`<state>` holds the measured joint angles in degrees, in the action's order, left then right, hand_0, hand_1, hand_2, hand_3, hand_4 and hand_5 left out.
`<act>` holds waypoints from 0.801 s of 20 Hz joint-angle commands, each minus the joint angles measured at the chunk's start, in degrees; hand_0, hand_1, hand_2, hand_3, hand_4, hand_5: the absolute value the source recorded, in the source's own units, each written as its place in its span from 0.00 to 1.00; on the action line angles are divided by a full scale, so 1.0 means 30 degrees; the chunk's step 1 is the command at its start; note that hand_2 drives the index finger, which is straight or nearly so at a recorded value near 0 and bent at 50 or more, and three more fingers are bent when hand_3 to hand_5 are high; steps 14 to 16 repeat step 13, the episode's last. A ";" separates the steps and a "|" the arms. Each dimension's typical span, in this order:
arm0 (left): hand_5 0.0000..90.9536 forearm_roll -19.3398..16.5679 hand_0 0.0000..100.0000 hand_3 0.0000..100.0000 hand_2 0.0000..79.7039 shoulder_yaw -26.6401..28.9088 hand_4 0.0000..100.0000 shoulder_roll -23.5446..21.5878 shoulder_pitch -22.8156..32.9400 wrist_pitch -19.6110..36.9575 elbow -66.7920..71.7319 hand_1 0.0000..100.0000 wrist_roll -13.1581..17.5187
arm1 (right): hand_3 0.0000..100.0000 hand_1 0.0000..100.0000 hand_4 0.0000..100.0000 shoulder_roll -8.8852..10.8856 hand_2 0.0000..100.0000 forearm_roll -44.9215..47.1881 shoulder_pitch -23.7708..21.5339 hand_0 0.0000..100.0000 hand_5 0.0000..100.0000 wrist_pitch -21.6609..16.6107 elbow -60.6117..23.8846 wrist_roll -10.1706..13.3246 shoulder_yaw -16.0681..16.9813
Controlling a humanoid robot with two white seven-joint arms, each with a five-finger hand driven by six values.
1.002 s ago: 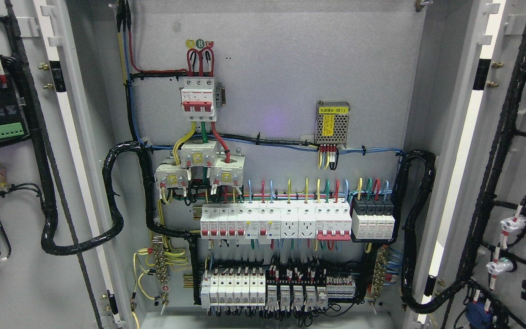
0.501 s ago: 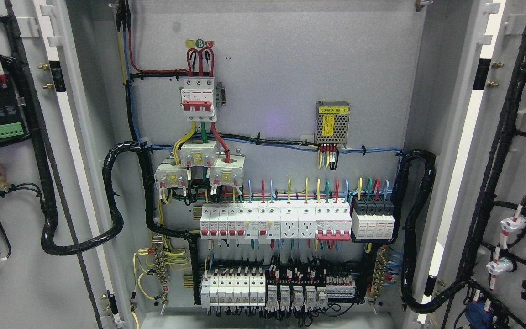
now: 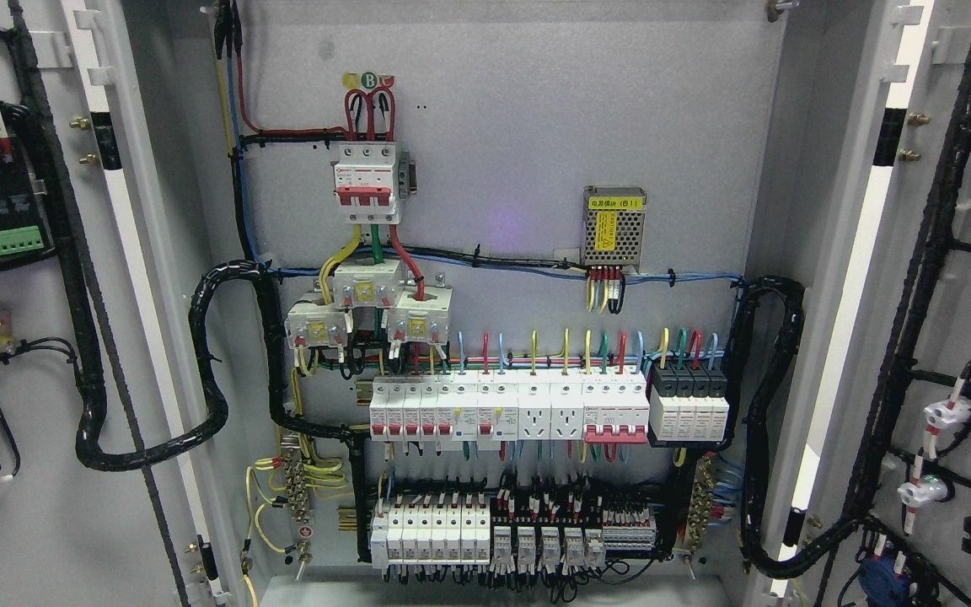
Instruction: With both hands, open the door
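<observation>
White breakers point(image 3: 506, 409) — black cable bundle point(image 3: 207, 371) — grey power supply point(image 3: 614, 226).

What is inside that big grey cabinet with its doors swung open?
Inside the cabinet: a red-handled main breaker, a mesh power supply, rows of small breakers and black cable bundles. Wiring behind the parts is hidden. No robot hands show.

No part of the robot's body showed in the head view — neither the left arm nor the right arm reached into the picture from the lower corners or the bottom edge. Both hands lay outside the picture, so their pose and the set of their fingers could not be told.
</observation>
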<state>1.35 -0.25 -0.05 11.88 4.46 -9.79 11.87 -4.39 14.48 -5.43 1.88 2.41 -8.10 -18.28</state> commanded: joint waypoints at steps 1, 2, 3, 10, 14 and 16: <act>0.00 0.0195 0.12 0.00 0.00 0.0524 0.00 0.0574 -0.0122 0.0006 0.0069 0.39 -0.0003 | 0.00 0.39 0.00 -0.0118 0.00 0.0009 0.0052 0.12 0.00 -0.0040 -0.0043 -0.0085 0.0262; 0.00 0.0224 0.12 0.00 0.00 0.0524 0.00 0.0574 -0.0093 0.0006 0.0069 0.39 -0.0003 | 0.00 0.39 0.00 -0.0118 0.00 0.0009 0.0052 0.12 0.00 -0.0041 -0.0043 -0.0085 0.0262; 0.00 0.0224 0.12 0.00 0.00 0.0524 0.00 0.0574 -0.0121 0.0006 0.0069 0.39 -0.0003 | 0.00 0.39 0.00 -0.0118 0.00 0.0009 0.0052 0.12 0.00 -0.0041 -0.0130 -0.0085 0.0262; 0.00 0.0224 0.12 0.00 0.00 0.0524 0.00 0.0574 -0.0122 0.0006 0.0069 0.39 -0.0003 | 0.00 0.39 0.00 -0.0118 0.00 0.0009 0.0052 0.12 0.00 -0.0041 -0.0423 -0.0085 0.0262; 0.00 0.0224 0.12 0.00 0.00 0.0524 0.00 0.0574 -0.0122 0.0006 0.0069 0.39 -0.0003 | 0.00 0.39 0.00 -0.0060 0.00 0.0009 0.0052 0.12 0.00 -0.0041 -0.0423 -0.0143 0.0291; 0.00 0.0224 0.12 0.00 0.00 0.0524 0.00 0.0574 -0.0122 0.0006 0.0069 0.39 -0.0003 | 0.00 0.39 0.00 -0.0060 0.00 0.0009 0.0052 0.12 0.00 -0.0041 -0.0423 -0.0143 0.0291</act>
